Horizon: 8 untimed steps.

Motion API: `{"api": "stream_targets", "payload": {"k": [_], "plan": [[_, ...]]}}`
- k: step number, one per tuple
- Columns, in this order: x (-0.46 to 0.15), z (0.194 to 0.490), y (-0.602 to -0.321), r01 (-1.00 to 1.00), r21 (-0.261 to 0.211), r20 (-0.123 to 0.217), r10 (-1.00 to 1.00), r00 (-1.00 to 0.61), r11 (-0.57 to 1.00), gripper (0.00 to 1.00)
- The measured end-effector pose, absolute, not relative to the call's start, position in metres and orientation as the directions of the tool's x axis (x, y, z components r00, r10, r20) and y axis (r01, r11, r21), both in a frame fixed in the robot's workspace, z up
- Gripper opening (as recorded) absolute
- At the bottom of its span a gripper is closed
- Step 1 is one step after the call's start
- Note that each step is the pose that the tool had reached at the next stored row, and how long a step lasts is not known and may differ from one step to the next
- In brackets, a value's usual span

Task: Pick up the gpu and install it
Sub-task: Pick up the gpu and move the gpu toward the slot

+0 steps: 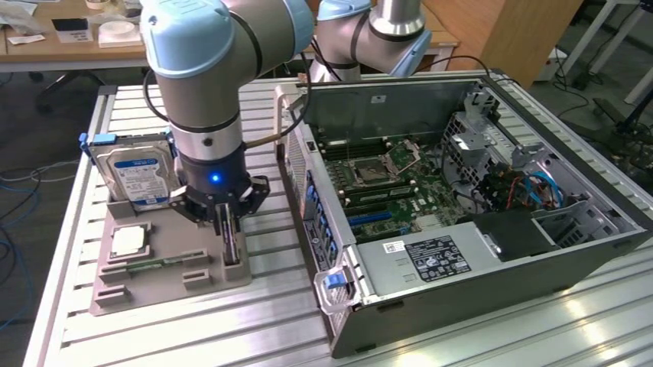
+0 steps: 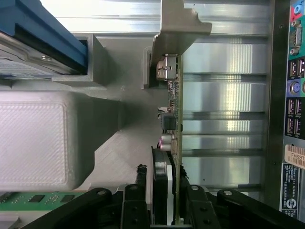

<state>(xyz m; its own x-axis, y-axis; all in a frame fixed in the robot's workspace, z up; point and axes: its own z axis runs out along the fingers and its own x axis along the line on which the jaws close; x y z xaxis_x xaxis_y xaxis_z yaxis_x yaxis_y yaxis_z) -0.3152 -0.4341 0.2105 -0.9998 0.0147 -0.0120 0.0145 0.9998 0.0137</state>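
Gpu (image 1: 231, 246) (image 2: 172, 95) stands on its edge in a slot of the grey holder (image 1: 164, 279) on the desk (image 1: 255, 329), just beside the open computer case (image 1: 490, 306). The hand (image 1: 226, 225) (image 2: 163, 191) points straight down over it from the upright arm (image 1: 199, 92). Its fingers (image 2: 141, 191) straddle one end of the card, close on both sides. Whether they press on it cannot be told. A hard drive (image 1: 138, 172) stands at the holder's far end.

light: bright, even, fr overhead
glare: white streaks on table (image 1: 582, 321) slats
shadow: soft, on grey holder (image 2: 119, 143)
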Motion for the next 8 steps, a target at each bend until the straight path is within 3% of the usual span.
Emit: {"api": "stream_targets", "payload": {"k": [8], "plan": [[-0.3142,0.2104,-0.4341,0.015,0.014,-0.012,0.015,-1.0,1.0,0.36]]}}
